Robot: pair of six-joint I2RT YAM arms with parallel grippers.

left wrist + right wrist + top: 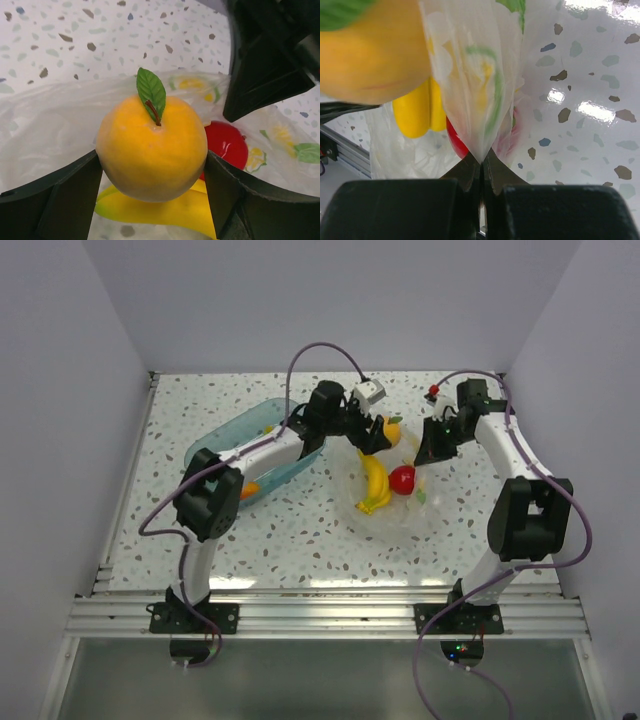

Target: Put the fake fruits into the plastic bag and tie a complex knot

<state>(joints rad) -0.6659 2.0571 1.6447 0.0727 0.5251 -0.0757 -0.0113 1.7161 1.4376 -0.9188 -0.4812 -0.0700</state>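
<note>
My left gripper [152, 172] is shut on the orange [151, 148], a round orange-yellow fruit with a green leaf, and holds it above the clear plastic bag [45, 125]. In the top view the orange [391, 433] hangs over the bag's far side. The yellow banana bunch [374, 485] and the red apple [402, 479] lie inside the bag [390, 522]. My right gripper [482, 162] is shut on a bunched fold of the bag [480, 95] and holds that edge up. The grape cluster is not visible.
The teal translucent tray [240, 445] stands at the back left, partly under my left arm, with an orange-red piece [250, 489] at its near end. A small red cable plug sits on my right arm's wrist. White walls close in the table.
</note>
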